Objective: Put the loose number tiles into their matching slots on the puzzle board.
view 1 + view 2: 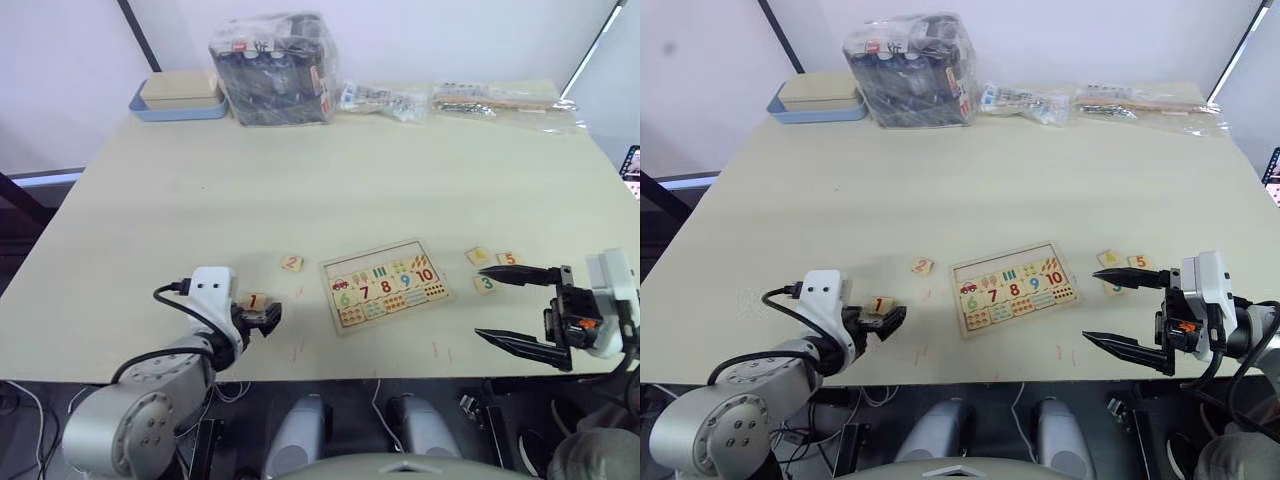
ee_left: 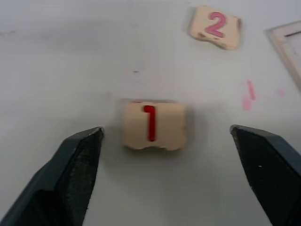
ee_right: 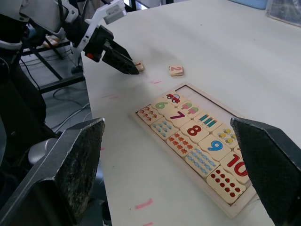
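left gripper (image 2: 164,141) wide open, holding nothing; small square light-wood tile with red 1 (image 2: 153,125) lies centred between its fingers, just ahead. left arm nearest.

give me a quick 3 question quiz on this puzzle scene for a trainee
1. True or false: the left gripper is shut on the 1 tile.
2. Which loose tile lies between the 1 tile and the puzzle board?
A. the 5 tile
B. the 2 tile
C. the 3 tile
3. Fill the gap: the right gripper hangs with its jaws ____, holding nothing.

Key
1. False. Its fingers stand apart on either side of the tile, not touching it.
2. B, the 2 tile. The 5 tile and 3 tile lie on the board's other side, near the right gripper.
3. open
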